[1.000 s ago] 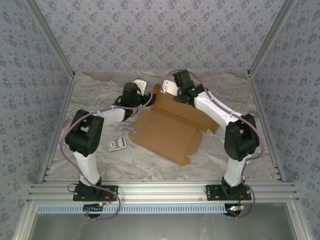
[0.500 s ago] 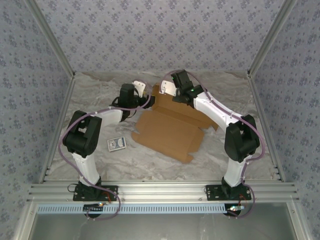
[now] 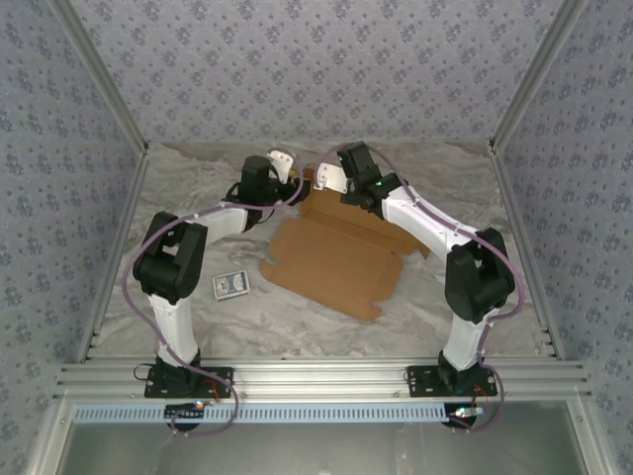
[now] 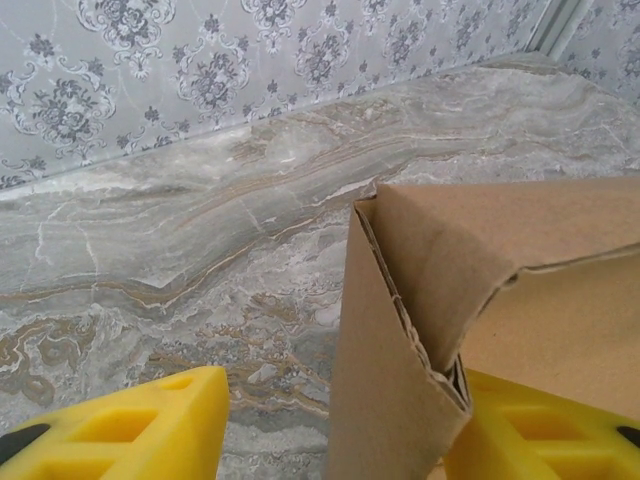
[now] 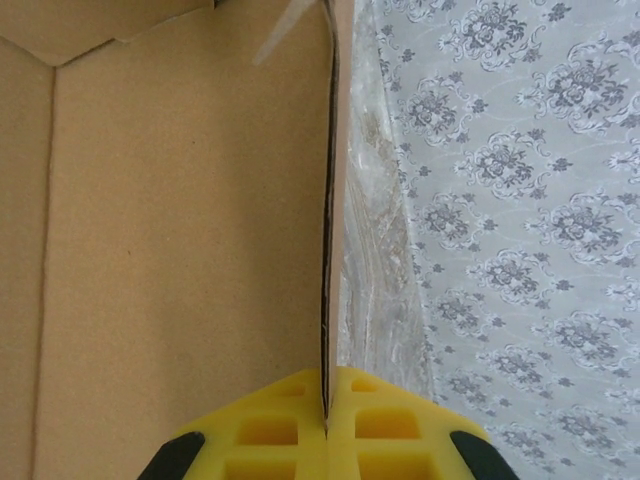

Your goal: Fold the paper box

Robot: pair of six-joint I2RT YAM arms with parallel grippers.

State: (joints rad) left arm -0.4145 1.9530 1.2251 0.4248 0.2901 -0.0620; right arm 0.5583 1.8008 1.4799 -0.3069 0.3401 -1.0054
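Observation:
The paper box [image 3: 331,262] is a brown cardboard sheet lying mid-table, its far edge raised. My right gripper [image 3: 318,180] is at that far edge, and in the right wrist view it [image 5: 327,405] is shut on the upright cardboard wall [image 5: 330,250], with the box floor [image 5: 180,250] to the left. My left gripper [image 3: 295,178] is at the box's far-left corner. In the left wrist view it [image 4: 335,440] is open around a folded corner flap [image 4: 400,380]. The flap rests against the right finger [image 4: 540,430], and a gap separates it from the left finger [image 4: 120,430].
A small blue-and-white card packet [image 3: 230,285] lies left of the box, near the left arm's elbow. The patterned back wall [image 4: 200,60] stands close behind both grippers. Side walls close in the marbled table [image 3: 198,188], and an aluminium rail [image 3: 316,376] runs along the near edge.
My left arm has shifted slightly back and rightward at the box's far-left corner. The right gripper is still at the raised edge.

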